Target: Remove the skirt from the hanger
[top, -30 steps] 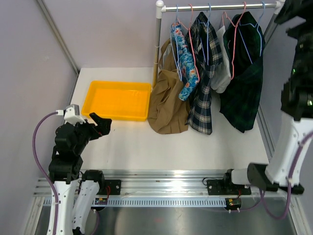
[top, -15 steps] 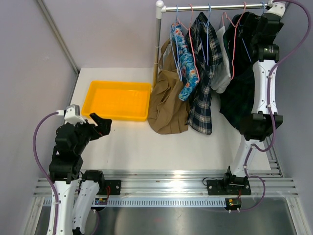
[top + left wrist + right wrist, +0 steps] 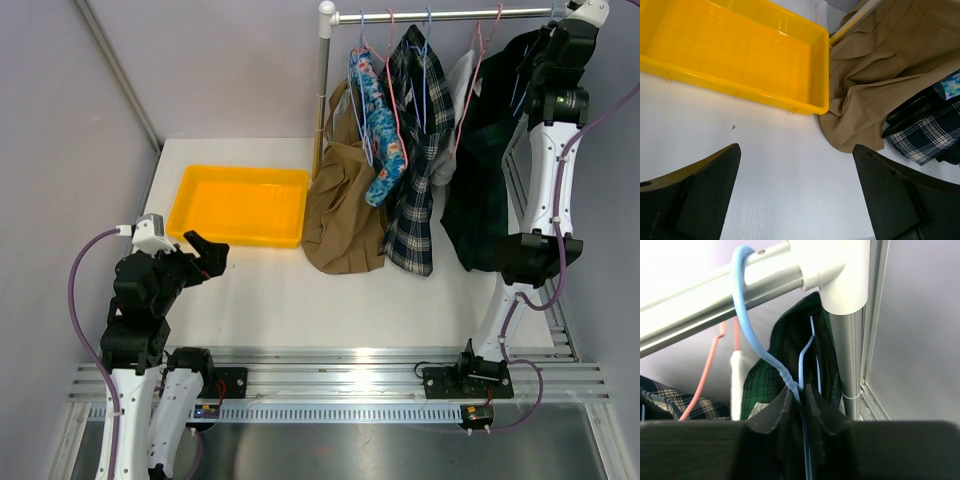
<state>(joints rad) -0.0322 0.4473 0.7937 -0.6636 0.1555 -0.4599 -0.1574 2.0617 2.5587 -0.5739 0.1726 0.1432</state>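
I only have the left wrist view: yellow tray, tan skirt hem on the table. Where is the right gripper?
Observer: The right gripper is up at the rail's right end.
Operator: Holding anything?
Observer: Its fingers pinch a light-blue hanger by its neck.
Operator: The skirt's hanger?
Observer: No, its wire runs into the dark green tartan garment; the tan skirt hangs by the left post.

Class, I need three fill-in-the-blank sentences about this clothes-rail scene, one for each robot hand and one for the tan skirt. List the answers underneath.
1. The right hand is shut on the neck of a light ___ wire hanger.
2. The left hand hovers ___ above the table.
3. The tan skirt hangs down beside the ___ tray.
Missing words: blue; open; yellow.
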